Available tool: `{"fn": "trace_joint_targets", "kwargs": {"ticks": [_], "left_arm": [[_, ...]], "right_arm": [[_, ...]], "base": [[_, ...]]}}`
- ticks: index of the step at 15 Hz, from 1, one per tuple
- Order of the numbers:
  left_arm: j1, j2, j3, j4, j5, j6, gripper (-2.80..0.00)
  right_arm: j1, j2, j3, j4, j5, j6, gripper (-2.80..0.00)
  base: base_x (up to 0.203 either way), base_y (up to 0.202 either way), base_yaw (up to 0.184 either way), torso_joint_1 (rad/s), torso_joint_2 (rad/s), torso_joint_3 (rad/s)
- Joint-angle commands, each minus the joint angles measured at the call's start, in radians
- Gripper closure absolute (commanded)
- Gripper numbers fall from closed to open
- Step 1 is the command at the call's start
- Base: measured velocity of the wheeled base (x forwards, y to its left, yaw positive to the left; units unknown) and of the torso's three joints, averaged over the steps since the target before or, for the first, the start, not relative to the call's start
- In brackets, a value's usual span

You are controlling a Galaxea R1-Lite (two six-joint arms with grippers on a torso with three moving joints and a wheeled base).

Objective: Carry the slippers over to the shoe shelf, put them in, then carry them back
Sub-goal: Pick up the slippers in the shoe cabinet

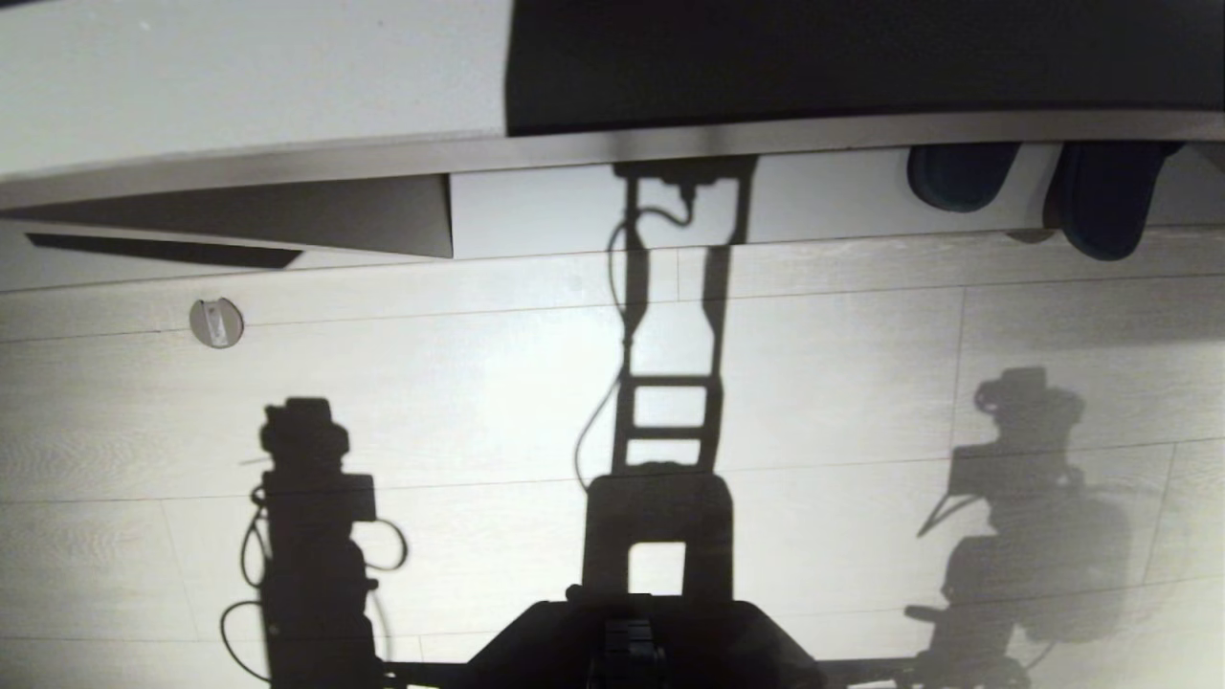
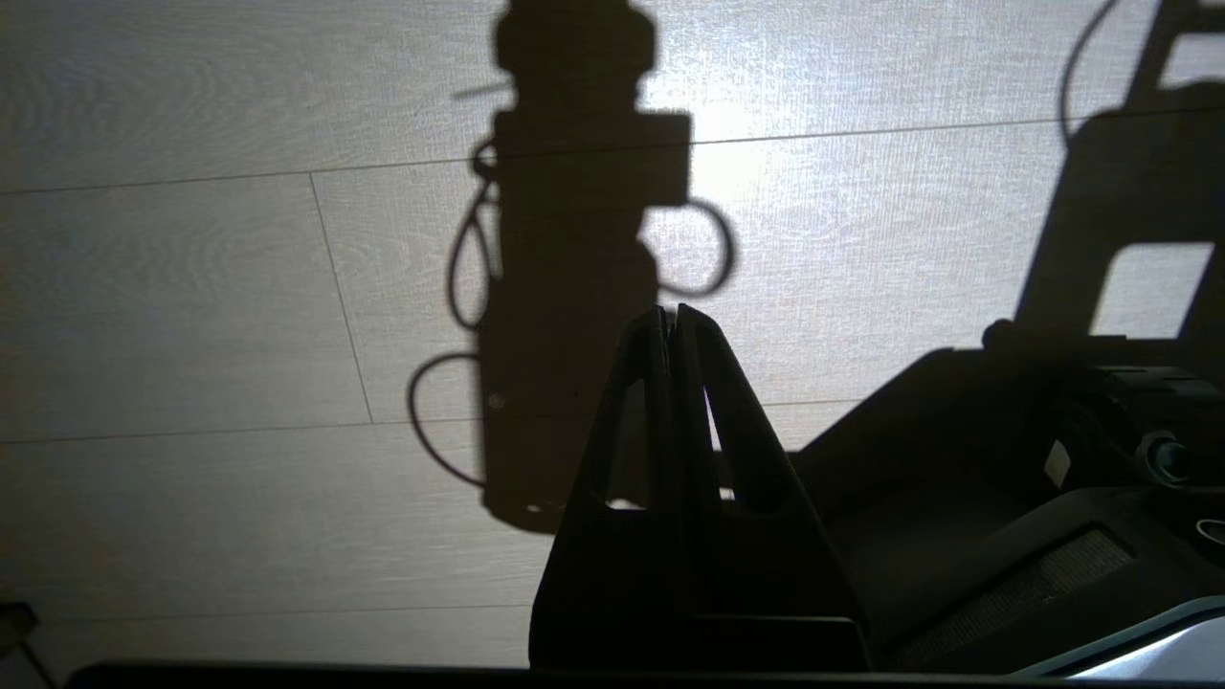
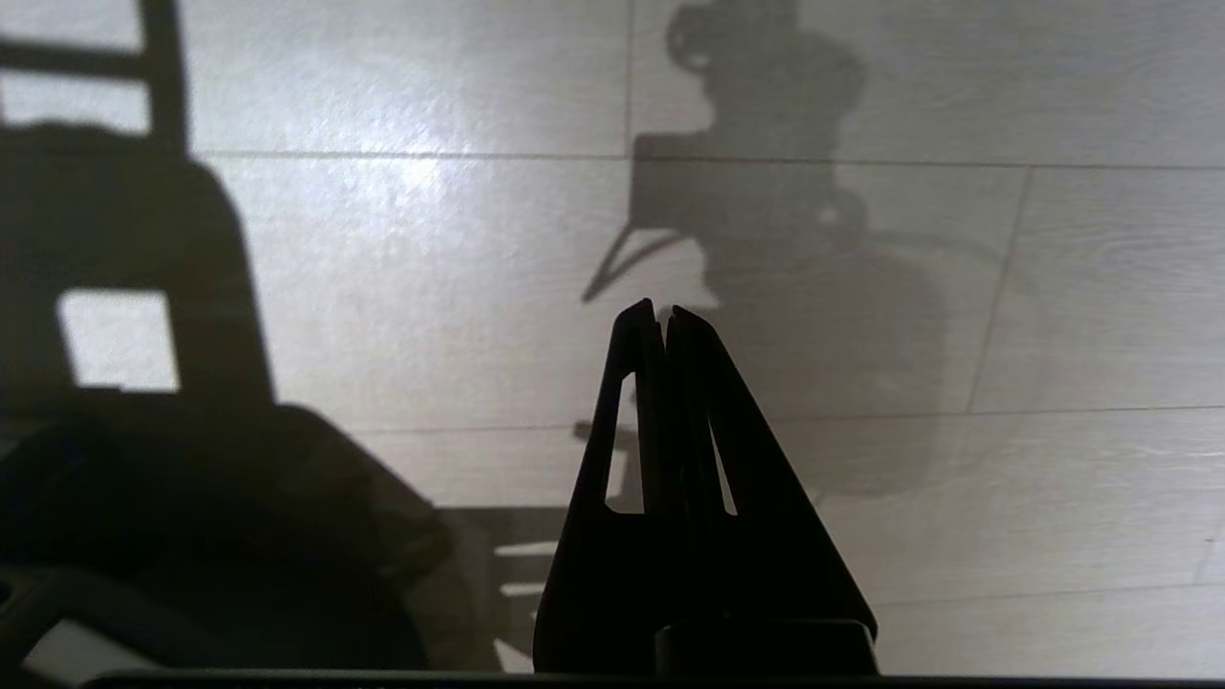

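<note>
In the head view the two dark slippers lie side by side at the far right, under the top board of the shoe shelf. Their near ends show, and the right one reaches out over the shelf's front edge. Neither arm shows in the head view; only their shadows fall on the floor. My left gripper hangs over bare floor, shut and empty. My right gripper is likewise shut with nothing in it, above the floor and well short of the slippers.
Pale wood-grain plank floor lies between me and the shelf. A small round metal door stop sits on it at the left. My dark base fills the bottom middle. A thin upright divider splits the shelf.
</note>
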Motion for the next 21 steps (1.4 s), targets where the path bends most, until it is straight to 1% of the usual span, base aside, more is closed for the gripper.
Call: {"fn": "trace_joint_targets", "kwargs": {"ticks": [1, 2, 3, 4, 10, 15, 17, 18, 21], "left_arm": [[0.000, 0.000, 0.000, -0.001, 0.000, 0.000, 0.00], [0.000, 0.000, 0.000, -0.001, 0.000, 0.000, 0.00], [0.000, 0.000, 0.000, -0.001, 0.000, 0.000, 0.00], [0.000, 0.000, 0.000, -0.001, 0.000, 0.000, 0.00], [0.000, 0.000, 0.000, -0.001, 0.000, 0.000, 0.00], [0.000, 0.000, 0.000, -0.001, 0.000, 0.000, 0.00], [0.000, 0.000, 0.000, -0.001, 0.000, 0.000, 0.00], [0.000, 0.000, 0.000, -0.001, 0.000, 0.000, 0.00], [0.000, 0.000, 0.000, -0.001, 0.000, 0.000, 0.00]], "right_arm": [[0.000, -0.103, 0.006, 0.049, 0.039, 0.003, 0.00], [0.000, -0.146, 0.006, 0.087, 0.071, 0.009, 0.00], [0.000, -0.157, 0.007, 0.161, 0.090, 0.014, 0.00], [0.000, -0.158, 0.007, 0.187, 0.108, 0.017, 0.00], [0.000, -0.157, 0.007, 0.184, 0.104, 0.031, 0.00], [0.000, -0.144, -0.011, 0.180, 0.102, 0.022, 0.00], [0.000, -0.081, -0.079, 0.173, 0.102, 0.026, 0.00], [0.000, -0.017, -0.120, 0.158, 0.096, 0.025, 0.00], [-0.002, 0.121, -0.209, 0.070, 0.077, 0.021, 0.00]], "base": [[0.000, 0.000, 0.000, 0.000, 0.00, 0.000], [0.000, 0.000, 0.000, 0.000, 0.00, 0.000], [0.000, 0.000, 0.000, 0.000, 0.00, 0.000], [0.000, 0.000, 0.000, 0.000, 0.00, 0.000], [0.000, 0.000, 0.000, 0.000, 0.00, 0.000], [0.000, 0.000, 0.000, 0.000, 0.00, 0.000], [0.000, 0.000, 0.000, 0.000, 0.00, 0.000], [0.000, 0.000, 0.000, 0.000, 0.00, 0.000], [0.000, 0.000, 0.000, 0.000, 0.00, 0.000]]}}
